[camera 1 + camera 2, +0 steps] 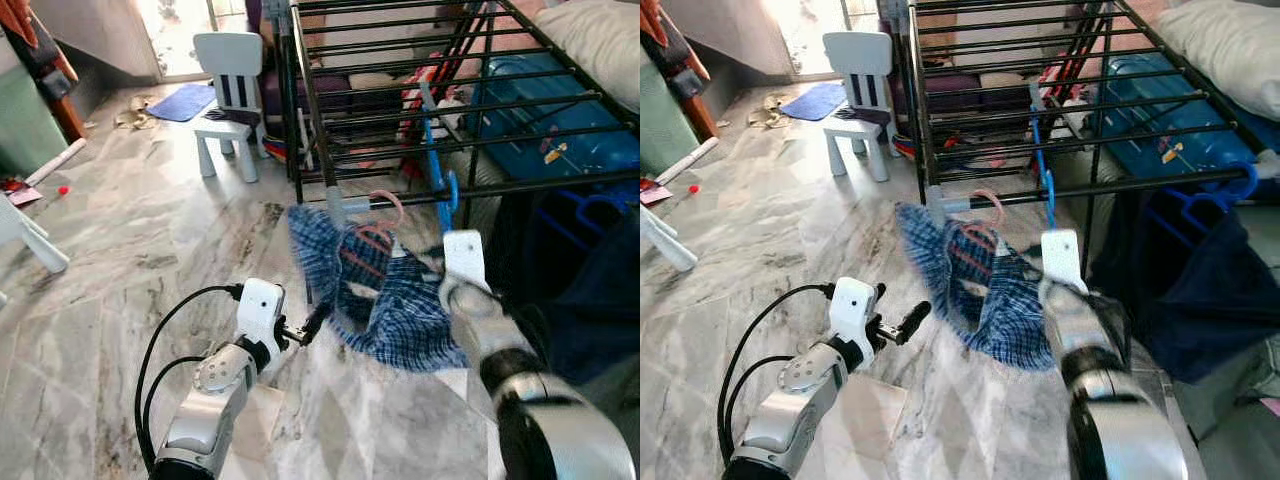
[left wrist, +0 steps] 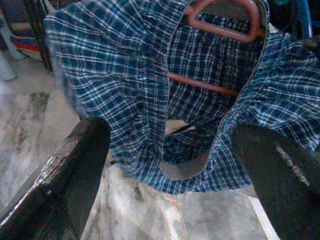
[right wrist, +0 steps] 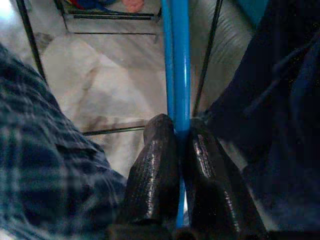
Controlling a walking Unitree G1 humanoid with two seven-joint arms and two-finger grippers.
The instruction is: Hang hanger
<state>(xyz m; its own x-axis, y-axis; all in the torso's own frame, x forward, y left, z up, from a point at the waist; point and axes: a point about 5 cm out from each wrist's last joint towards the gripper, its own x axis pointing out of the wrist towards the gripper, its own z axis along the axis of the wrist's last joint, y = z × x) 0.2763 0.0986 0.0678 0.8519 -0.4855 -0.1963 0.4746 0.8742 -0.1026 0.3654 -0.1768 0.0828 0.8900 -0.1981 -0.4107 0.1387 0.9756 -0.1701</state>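
White chair (image 1: 229,95) on marble floor (image 1: 130,240)

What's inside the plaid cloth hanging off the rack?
A pink hanger sits inside the plaid cloth: its top loop and crossbar show through the opening. Its ends are covered by fabric. The right claw grips a blue hanger beside it.

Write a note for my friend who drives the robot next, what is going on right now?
Right gripper: shut on the thin blue plastic hanger, held up by the black metal drying rack.
Left gripper: open, well above the floor, facing the blue checked cloth on the pink plastic hanger.
Done: the pink hanger with the cloth seems to hang at the rack's front bar.
Left: hook the blue hanger over a rack bar and let go; whether it is hooked already cannot be told.
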